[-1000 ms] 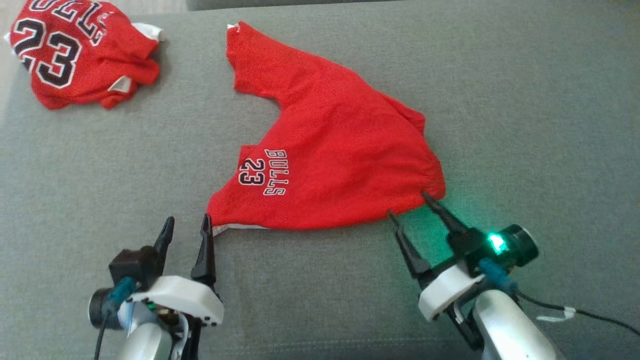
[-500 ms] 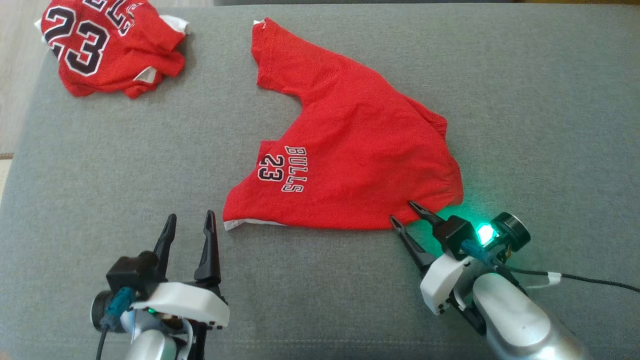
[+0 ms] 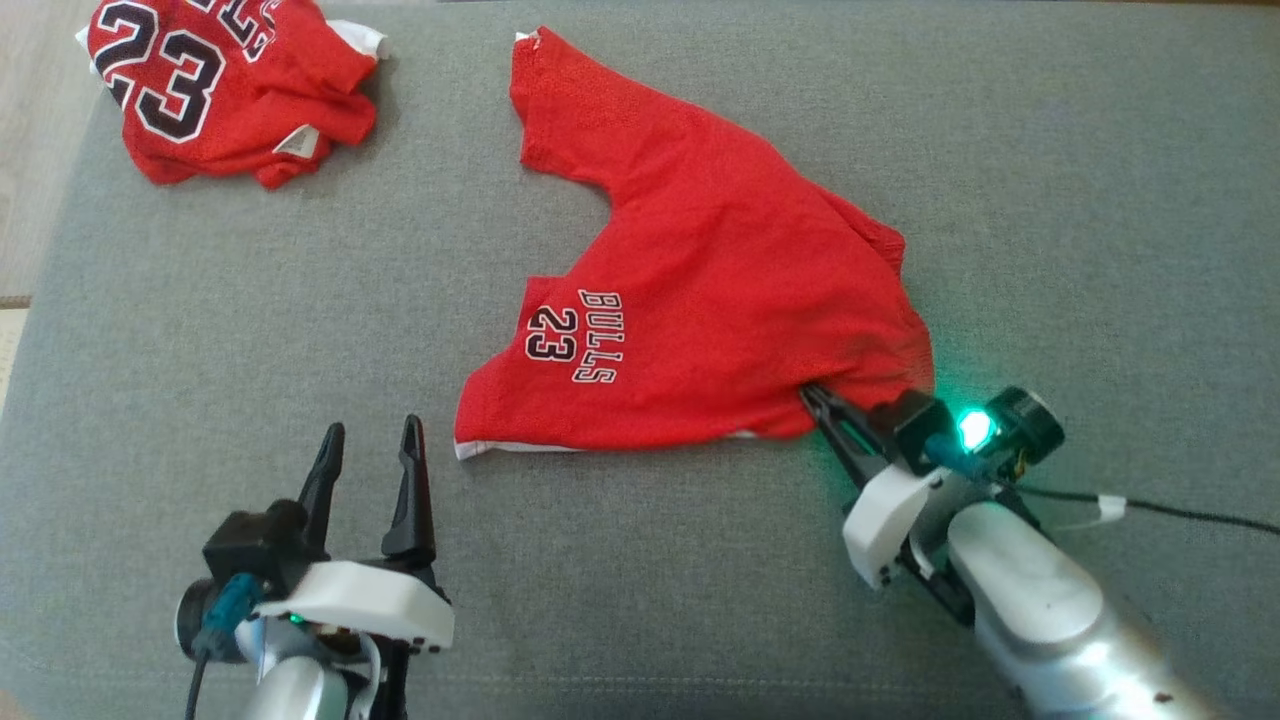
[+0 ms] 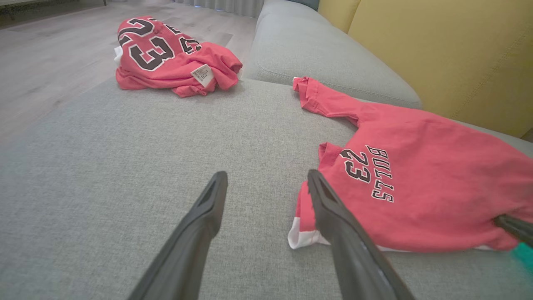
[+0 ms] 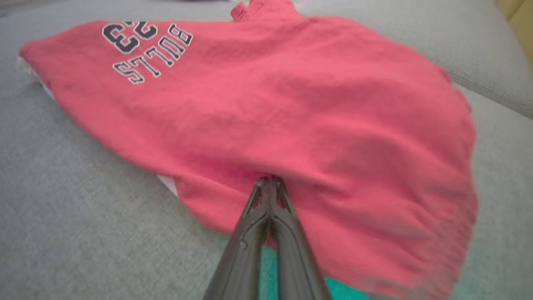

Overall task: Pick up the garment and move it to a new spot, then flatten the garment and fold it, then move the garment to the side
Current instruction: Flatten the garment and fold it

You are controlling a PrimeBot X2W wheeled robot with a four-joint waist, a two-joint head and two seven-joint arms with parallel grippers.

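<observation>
The garment (image 3: 720,300) is a pair of red shorts marked "BULLS 23", lying mostly spread on the grey sofa cushion (image 3: 200,350). My right gripper (image 3: 815,400) is shut on the bunched waistband edge at its near right. In the right wrist view the fingertips (image 5: 270,180) pinch a fold of the red cloth (image 5: 291,104). My left gripper (image 3: 372,428) stands open just left of the near hem corner, apart from it. In the left wrist view the left gripper (image 4: 266,175) holds nothing, and its right finger lies beside the white-edged corner of the garment (image 4: 424,175).
A second red jersey (image 3: 220,90), crumpled and numbered 23, lies at the cushion's far left corner (image 4: 166,58). The cushion's left edge drops to a wooden floor (image 3: 30,150). A yellow backrest (image 4: 437,50) rises behind. A black cable (image 3: 1180,515) trails from my right wrist.
My right gripper pushed into the waistband edge and closed on it, bunching the cloth. The left gripper stayed open. The head camera shifted slightly.
</observation>
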